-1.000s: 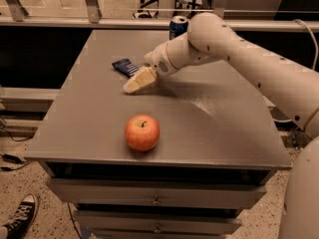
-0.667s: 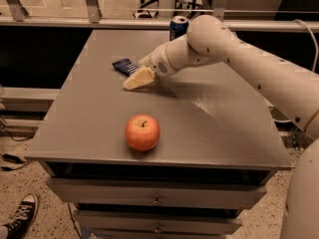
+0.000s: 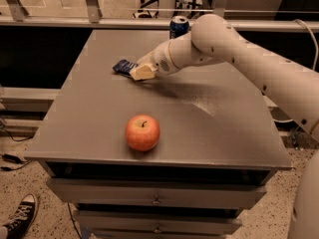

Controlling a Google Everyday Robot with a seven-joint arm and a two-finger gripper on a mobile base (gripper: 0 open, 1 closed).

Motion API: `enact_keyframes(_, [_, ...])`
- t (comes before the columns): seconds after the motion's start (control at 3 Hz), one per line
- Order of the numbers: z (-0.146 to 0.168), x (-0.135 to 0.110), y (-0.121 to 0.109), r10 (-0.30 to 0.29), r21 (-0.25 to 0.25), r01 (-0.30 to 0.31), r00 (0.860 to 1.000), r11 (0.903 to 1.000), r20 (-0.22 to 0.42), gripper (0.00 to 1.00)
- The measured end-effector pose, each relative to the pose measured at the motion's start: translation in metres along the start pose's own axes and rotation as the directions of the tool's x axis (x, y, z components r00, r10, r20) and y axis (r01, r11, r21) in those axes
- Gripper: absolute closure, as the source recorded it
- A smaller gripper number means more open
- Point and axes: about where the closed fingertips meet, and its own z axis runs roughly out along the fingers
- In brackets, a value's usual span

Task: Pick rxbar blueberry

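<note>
Near the front edge of the table (image 3: 79, 133), I see an apple (image 3: 142, 132) resting stem up. Farther back, the rxbar blueberry (image 3: 123, 66) lies flat. The gripper (image 3: 142, 72) sits low against its right end; the gripper is closed. A blue can (image 3: 179, 26) stands at the far edge.
</note>
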Motion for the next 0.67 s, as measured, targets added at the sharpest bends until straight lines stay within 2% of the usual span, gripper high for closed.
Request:
enact_keyframes(0.33, [-0.016, -0.022, 0.002, -0.042, 0.007, 0.042, 0.999, 0.9991, 0.032, 1.0])
enact_keyframes(0.67, [-0.038, -0.054, 0.013, -0.108, 0.003, 0.108, 0.992, 0.9941, 0.071, 1.0])
